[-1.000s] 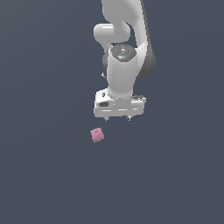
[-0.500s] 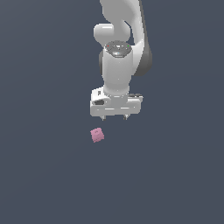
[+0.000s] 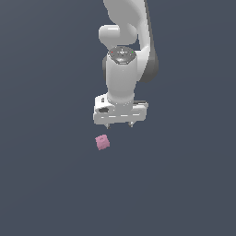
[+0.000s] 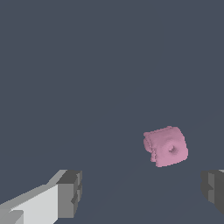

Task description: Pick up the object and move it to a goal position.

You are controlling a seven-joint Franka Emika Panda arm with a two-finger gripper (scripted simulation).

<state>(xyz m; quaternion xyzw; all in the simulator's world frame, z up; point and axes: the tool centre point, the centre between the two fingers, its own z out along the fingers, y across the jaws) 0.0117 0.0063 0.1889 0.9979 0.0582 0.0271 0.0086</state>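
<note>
Pink block sits alone on the dark surface, untouched, just below and toward the exterior view's left of the end effector, whose jaws are spread wide and empty, so it likely needs a short lateral shift before descending.
</note>
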